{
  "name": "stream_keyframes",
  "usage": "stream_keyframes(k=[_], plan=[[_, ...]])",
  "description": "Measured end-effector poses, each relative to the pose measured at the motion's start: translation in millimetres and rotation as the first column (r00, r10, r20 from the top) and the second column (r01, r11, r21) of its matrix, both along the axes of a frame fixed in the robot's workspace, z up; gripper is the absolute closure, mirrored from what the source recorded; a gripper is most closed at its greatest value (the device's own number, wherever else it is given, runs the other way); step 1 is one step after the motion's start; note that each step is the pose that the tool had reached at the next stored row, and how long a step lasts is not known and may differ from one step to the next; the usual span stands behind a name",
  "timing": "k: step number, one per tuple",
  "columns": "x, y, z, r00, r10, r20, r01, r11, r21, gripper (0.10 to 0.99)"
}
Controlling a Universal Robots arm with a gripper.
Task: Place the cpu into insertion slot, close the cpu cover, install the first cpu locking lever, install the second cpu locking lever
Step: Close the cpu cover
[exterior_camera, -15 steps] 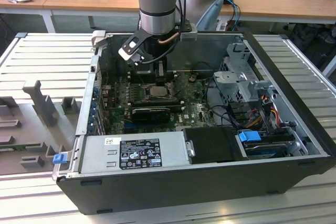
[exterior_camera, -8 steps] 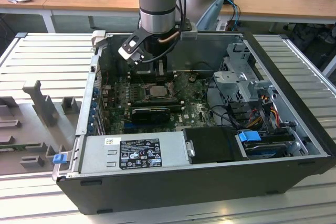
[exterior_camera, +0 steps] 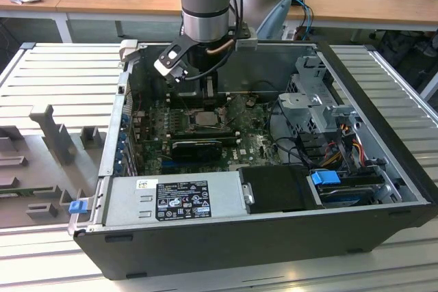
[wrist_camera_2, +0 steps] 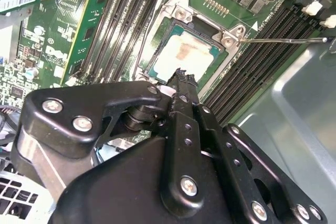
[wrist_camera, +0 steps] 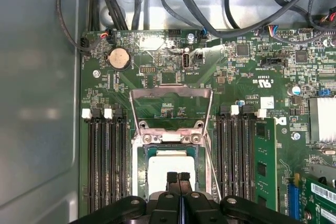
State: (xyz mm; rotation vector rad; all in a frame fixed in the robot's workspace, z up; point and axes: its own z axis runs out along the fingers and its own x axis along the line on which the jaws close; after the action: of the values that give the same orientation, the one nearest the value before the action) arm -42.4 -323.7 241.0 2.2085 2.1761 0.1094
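- Two fingers pressed together with nothing between them: my gripper (wrist_camera: 178, 178) hangs over the near edge of the cpu (wrist_camera: 168, 167), tips close to its pale face; whether they touch it I cannot tell.
- The cpu lies flat inside the insertion slot (wrist_camera: 142, 167), square to its frame, so I judge the first step done.
- The cpu cover (wrist_camera: 170, 93) is not yet closed. It is swung back beyond the socket on the side away from my fingertips, with its hinge edge between me and its free edge and green board showing through its window.
- One thin locking lever (wrist_camera_2: 283, 39) sticks out sideways from a socket corner, unlatched.
- Memory slots (wrist_camera: 107, 166) flank the socket on both sides, and cables (wrist_camera: 210, 9) hang past the board's far edge, well apart from me.
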Motion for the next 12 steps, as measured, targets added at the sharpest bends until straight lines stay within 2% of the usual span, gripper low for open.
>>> stream_keyframes(k=[9,12], plan=[[0.5,0.0,9.7,1.0,0.0,-0.0001,0.0,1.0,0.0,0.98],[7.2,0.0,11.1,1.0,0.0,-0.0008,0.0,1.0,0.0,0.98]])
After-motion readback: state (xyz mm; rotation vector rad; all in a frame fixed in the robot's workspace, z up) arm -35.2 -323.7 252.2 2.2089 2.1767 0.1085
